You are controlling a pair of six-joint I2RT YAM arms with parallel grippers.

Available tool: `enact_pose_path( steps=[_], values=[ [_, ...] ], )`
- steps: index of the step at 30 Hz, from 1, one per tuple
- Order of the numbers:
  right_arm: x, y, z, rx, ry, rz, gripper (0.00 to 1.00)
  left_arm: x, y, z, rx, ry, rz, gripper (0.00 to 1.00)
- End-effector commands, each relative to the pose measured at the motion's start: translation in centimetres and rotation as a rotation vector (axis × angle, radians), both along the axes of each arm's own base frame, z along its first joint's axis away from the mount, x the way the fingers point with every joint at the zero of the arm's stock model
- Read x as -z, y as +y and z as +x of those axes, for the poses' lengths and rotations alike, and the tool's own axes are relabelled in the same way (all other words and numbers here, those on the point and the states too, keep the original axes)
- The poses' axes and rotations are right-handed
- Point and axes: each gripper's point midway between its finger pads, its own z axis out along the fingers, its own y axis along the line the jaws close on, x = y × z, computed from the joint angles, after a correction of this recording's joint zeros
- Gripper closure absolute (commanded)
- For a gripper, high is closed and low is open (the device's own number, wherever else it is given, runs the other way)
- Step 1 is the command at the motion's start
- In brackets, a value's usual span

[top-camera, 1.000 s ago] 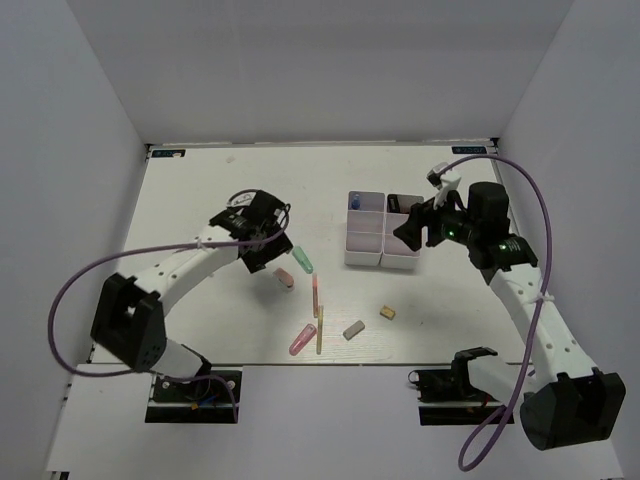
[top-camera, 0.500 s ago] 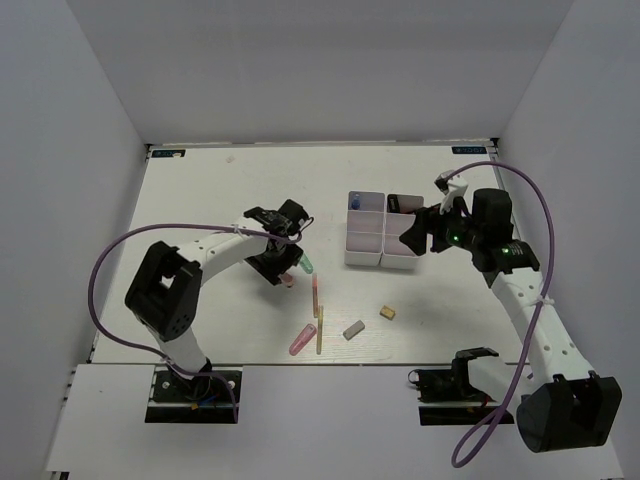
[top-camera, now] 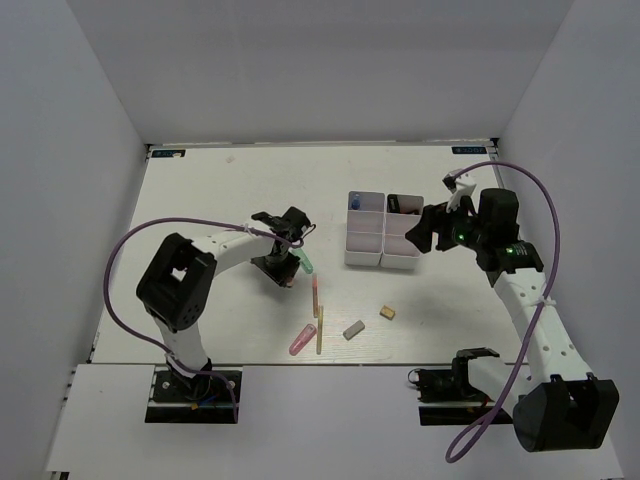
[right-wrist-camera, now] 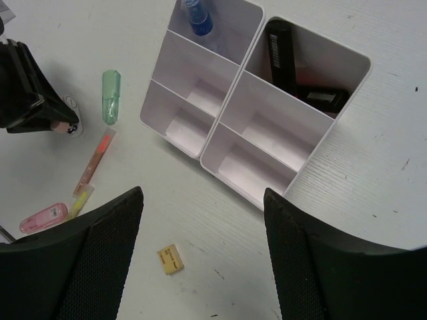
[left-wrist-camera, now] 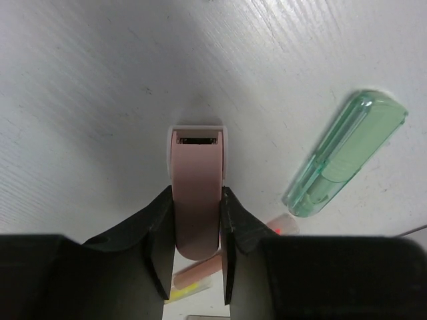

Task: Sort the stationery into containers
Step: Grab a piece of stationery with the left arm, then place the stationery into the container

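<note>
A robot lab cell — plain white walls (top-camera: pixel 90 120) boxing in a white table (top-camera: pixel 200 190)

There's the dusty pink marker (left-wrist-camera: pixel 196 200), paler pink at its collar, set against the matte black left gripper (left-wrist-camera: pixel 195 223), and beside it a see-through mint-green marker (left-wrist-camera: pixel 343 153) on the white table (left-wrist-camera: pixel 100 80) with faint grey wood grain. Now the white bins (right-wrist-camera: pixel 243 181): blue cap on the clear tube (right-wrist-camera: pixel 198 17), a black marker (right-wrist-camera: pixel 280 53). On the table a tan eraser (right-wrist-camera: pixel 169 259), pink stick (right-wrist-camera: pixel 93 162), yellow stick (right-wrist-camera: pixel 79 200), a brighter pink highlighter (right-wrist-camera: pixel 44 218), a grey eraser (top-camera: pixel 353 329). The right gripper (right-wrist-camera: pixel 203 200) is black with fine stippling, and a purple cable (top-camera: pixel 556 240) loops over the white, black-jointed right arm (top-camera: pixel 535 320)
</note>
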Motion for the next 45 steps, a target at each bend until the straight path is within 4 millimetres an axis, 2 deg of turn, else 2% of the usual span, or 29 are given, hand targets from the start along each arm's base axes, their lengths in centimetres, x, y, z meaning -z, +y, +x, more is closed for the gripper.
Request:
enact_pose_path(
  steps=[1,5,8,9,11,12,13,14,15,16,18,19,20,22,23,24,31,32,33,34,36,39,41,45],
  values=[
    [-0.3,-0.2,-0.2,0.004,-0.013,0.014,0.25,-2.2,-1.2,0.9,0.031,-0.071,-0.048,0.91],
    [-0.3,-0.1,-0.2,0.001,-0.011,0.019,0.25,-5.4,-2.8,1.5,0.096,-0.157,-0.086,0.97],
    [-0.3,-0.2,-0.2,0.002,-0.009,0.022,0.25,-7.8,-4.6,1.9,0.138,-0.226,-0.122,0.98],
    [-0.3,-0.1,-0.2,-0.001,-0.012,0.023,0.25,-9.8,-6.1,2.5,0.158,-0.274,-0.153,0.99],
    [-0.4,-0.3,-0.3,0.002,-0.015,0.020,0.27,-10.9,-7.2,2.9,0.180,-0.304,-0.167,0.99],
    [-0.2,-0.5,-0.1,0.011,-0.018,0.010,0.33,-13.3,-8.6,4.0,0.185,-0.365,-0.200,0.99],
    [-0.3,-0.6,-0.1,0.017,-0.023,0.007,0.46,-13.4,-9.3,4.0,0.197,-0.369,-0.202,0.99],
    [-0.2,-1.0,0.1,0.038,-0.024,-0.007,0.97,-13.3,-10.1,4.2,0.209,-0.372,-0.203,1.00],
    [-0.3,-1.2,0.2,0.053,-0.026,-0.008,1.00,-15.1,-11.6,5.4,0.207,-0.409,-0.238,1.00],
    [-0.2,-1.6,0.4,0.075,-0.028,-0.022,1.00,-14.7,-12.5,5.6,0.217,-0.401,-0.237,1.00],
    [-0.2,-2.0,0.5,0.100,-0.030,-0.025,1.00,-15.6,-14.3,6.7,0.225,-0.424,-0.260,1.00],
    [-0.3,-2.0,0.5,0.101,-0.035,-0.022,1.00,-18.3,-15.6,7.8,0.220,-0.473,-0.301,1.00],
    [-0.2,-2.2,0.6,0.109,-0.033,-0.026,1.00,-16.6,-16.6,8.0,0.226,-0.446,-0.282,1.00],
    [-0.2,-2.4,0.6,0.117,-0.038,-0.024,1.00,-18.6,-18.0,8.7,0.205,-0.478,-0.324,1.00],
    [-0.2,-2.4,0.6,0.118,-0.039,-0.023,1.00,-17.5,-18.3,9.0,0.194,-0.462,-0.309,1.00],
    [-0.2,-2.6,0.7,0.123,-0.040,-0.023,1.00,-18.1,-18.8,9.1,0.163,-0.478,-0.324,1.00],
    [-0.4,-3.5,1.0,0.163,-0.051,-0.034,1.00,-17.8,-19.2,9.1,0.002,-0.561,-0.289,1.00],
    [-0.3,-3.7,1.0,0.173,-0.051,-0.038,1.00,-18.5,-19.5,9.3,-0.011,-0.604,-0.286,1.00],
    [-0.4,-3.7,1.1,0.176,-0.053,-0.035,1.00,-18.3,-19.8,9.4,-0.031,-0.605,-0.297,1.00],
    [-0.4,-3.9,1.0,0.181,-0.051,-0.034,1.00,-19.5,-20.3,9.5,-0.042,-0.632,-0.312,1.00],
    [-0.5,-3.9,1.0,0.181,-0.054,-0.030,1.00,-18.4,-20.5,9.7,-0.061,-0.616,-0.290,1.00],
    [-0.4,-4.1,1.0,0.189,-0.047,-0.027,1.00,-18.4,-20.3,10.0,-0.129,-0.610,-0.290,1.00],
    [-0.6,-4.2,1.0,0.193,-0.057,-0.028,1.00,-17.3,-20.2,9.7,-0.149,-0.596,-0.288,1.00],
    [-0.6,-4.1,1.0,0.188,-0.061,-0.024,1.00,-16.6,-20.3,9.6,-0.176,-0.603,-0.285,0.97]
  ],
)
